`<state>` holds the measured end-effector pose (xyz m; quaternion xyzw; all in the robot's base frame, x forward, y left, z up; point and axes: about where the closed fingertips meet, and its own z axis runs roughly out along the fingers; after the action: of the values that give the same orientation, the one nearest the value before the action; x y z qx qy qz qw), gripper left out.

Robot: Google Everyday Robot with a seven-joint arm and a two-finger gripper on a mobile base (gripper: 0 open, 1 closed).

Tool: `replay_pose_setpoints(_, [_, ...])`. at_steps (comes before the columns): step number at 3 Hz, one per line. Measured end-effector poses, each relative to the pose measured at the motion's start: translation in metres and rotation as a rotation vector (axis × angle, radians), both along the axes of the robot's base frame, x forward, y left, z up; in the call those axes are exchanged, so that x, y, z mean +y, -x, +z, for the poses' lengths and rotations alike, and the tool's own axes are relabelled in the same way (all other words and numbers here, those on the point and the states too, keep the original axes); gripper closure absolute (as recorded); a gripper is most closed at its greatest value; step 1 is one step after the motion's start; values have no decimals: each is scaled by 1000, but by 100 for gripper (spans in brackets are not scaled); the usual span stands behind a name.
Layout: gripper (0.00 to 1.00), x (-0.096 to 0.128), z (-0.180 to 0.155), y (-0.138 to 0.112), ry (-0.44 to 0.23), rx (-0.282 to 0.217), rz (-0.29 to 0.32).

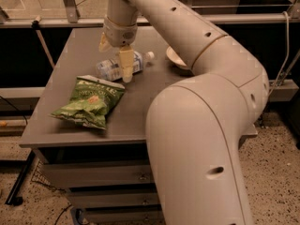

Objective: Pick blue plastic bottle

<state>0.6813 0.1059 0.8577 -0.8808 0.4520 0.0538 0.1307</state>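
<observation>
The blue plastic bottle (pixel 111 69) lies on its side on the grey table top (pixel 70 55), its white cap (pixel 149 56) pointing right toward the bowl. My gripper (pixel 115 54) hangs straight down over the bottle's middle with its fingers apart. The near finger (pixel 125 65) covers part of the bottle's body and its tip hangs above the table. The far finger (pixel 104 42) sits behind the bottle. The bottle rests on the table and is not lifted.
A green chip bag (pixel 91 100) lies just front-left of the bottle. A white bowl (pixel 176 58) stands to the right, partly hidden by my arm (pixel 201 125), which fills the right half of the view. Drawers sit below the table's front edge.
</observation>
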Motion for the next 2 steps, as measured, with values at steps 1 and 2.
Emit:
replay_pose_setpoints(1, [22,5,-2,-4,-12,-12,-2])
replay_pose_setpoints(2, [45,9,-5,-8,-20,-20,-4])
